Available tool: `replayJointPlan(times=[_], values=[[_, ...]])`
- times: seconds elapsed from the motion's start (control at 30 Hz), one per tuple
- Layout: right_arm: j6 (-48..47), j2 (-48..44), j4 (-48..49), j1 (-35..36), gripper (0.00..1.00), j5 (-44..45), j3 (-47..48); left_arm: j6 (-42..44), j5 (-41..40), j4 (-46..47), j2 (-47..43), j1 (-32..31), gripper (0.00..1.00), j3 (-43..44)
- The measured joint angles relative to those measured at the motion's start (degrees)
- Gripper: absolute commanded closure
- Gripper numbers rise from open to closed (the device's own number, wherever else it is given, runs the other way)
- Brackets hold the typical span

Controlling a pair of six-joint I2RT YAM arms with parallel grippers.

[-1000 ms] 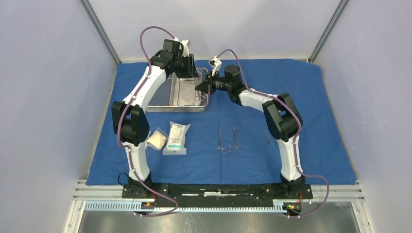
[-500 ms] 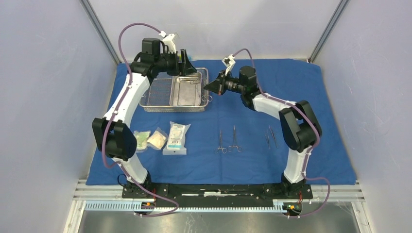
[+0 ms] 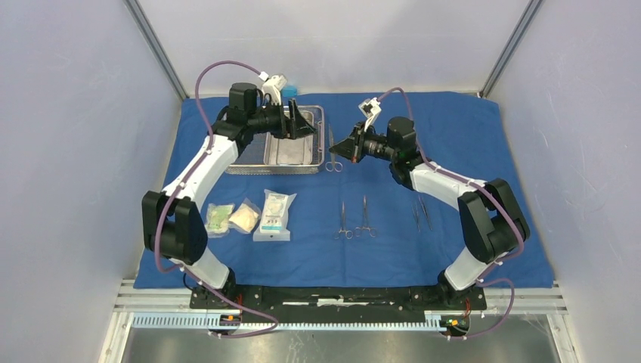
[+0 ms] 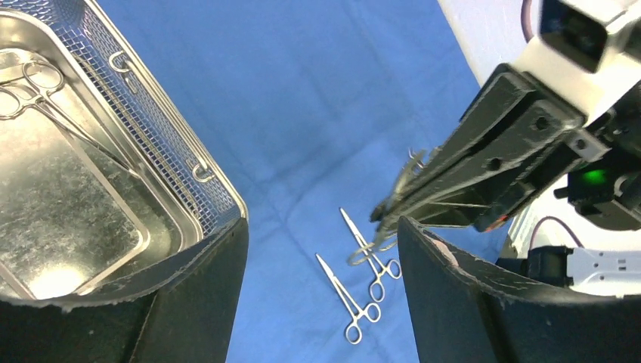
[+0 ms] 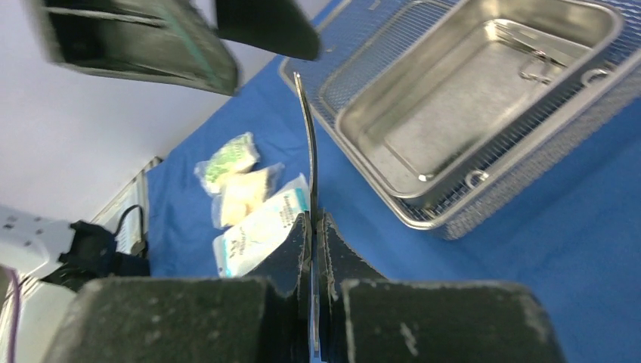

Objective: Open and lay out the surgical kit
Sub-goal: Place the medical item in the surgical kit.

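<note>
1. Top view: the blue cloth (image 3: 469, 136) lies spread flat on the worktop. The wire basket (image 3: 264, 168) sits on its far left part, with the steel pan (image 3: 291, 151) inside it.
2. The left end effector (image 3: 298, 121) is above the far side of the basket. Its fingers are spread and hold nothing.
3. The right end effector (image 3: 342, 145) is just right of the basket. It is pinching a scissor-like tool (image 3: 332, 155).
4. Near the middle of the cloth, two tools (image 3: 354, 221) lie side by side. Two more thin tools (image 3: 420, 214) lie to their right.
5. At the near left, a green packet (image 3: 219, 218), a cream packet (image 3: 245, 217) and a white packet (image 3: 274, 215) lie in a row.
6. Left wrist view: the left end effector (image 4: 321, 227) is wide apart, with cloth and the two tools lying on it seen between its fingers. The pan (image 4: 68, 197) is at the left, with one more tool (image 4: 45, 98) inside it.
7. The right end effector (image 4: 401, 204) comes in from the right with its tool (image 4: 393, 198).
8. Right wrist view: the right end effector (image 5: 316, 227) is pressed together on the thin tool (image 5: 306, 136). The basket (image 5: 521, 128) is at the right and the packets are at the left.
</note>
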Motion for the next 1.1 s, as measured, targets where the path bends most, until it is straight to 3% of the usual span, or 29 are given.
replayJointPlan(times=[0.17,0.4,0.57,0.97,1.1], values=[[-2.40,-0.24,-6.99,0.00,1.00,5.44,0.02,-4.11,-7.63,0.39,-2.16,-3.80,0.22,-0.39],[-3.78,-0.24,-12.04,0.59,1.00,9.68,0.02,-4.26,-22.47,-4.55,-0.44,-14.40,0.23,4.13],[-4.04,-0.24,-13.22,0.76,1.00,10.97,0.02,-6.01,-28.02,-5.18,3.21,-15.04,0.24,6.25],[-3.91,-0.24,-13.60,0.76,1.00,11.89,0.02,-10.47,-29.94,-6.05,8.66,-15.85,0.34,6.38],[-3.78,-0.24,-13.64,0.74,1.00,12.46,0.02,-10.80,-29.92,-6.05,8.70,-16.37,0.42,6.38]])
